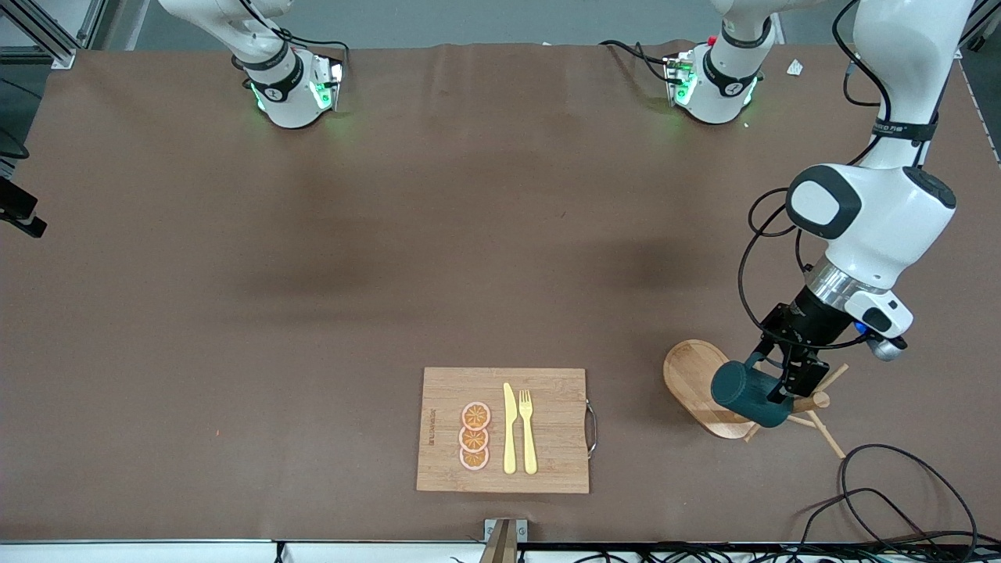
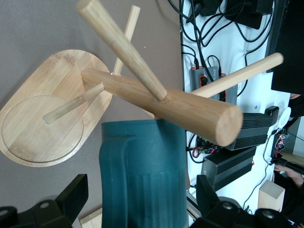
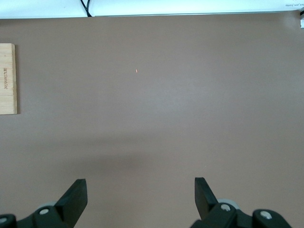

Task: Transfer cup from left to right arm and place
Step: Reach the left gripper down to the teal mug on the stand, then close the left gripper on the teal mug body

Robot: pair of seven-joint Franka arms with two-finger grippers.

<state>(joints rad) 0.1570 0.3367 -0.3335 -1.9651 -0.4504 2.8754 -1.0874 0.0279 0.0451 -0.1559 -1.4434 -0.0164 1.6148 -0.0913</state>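
Over the peg rack [image 1: 708, 383], left tool [image 1: 782, 381] around cup [image 1: 751, 393]

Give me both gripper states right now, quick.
Left gripper: jaws open around the dark teal cylindrical mug at the wooden peg rack, not clamped.
Right gripper: jaws open, empty, over bare brown table.

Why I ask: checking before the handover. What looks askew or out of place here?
Nothing is spilled or damaged. The cup lies sideways on a peg of the rack, with the left gripper open around it. Knife, fork and slices sit tidy on the board.
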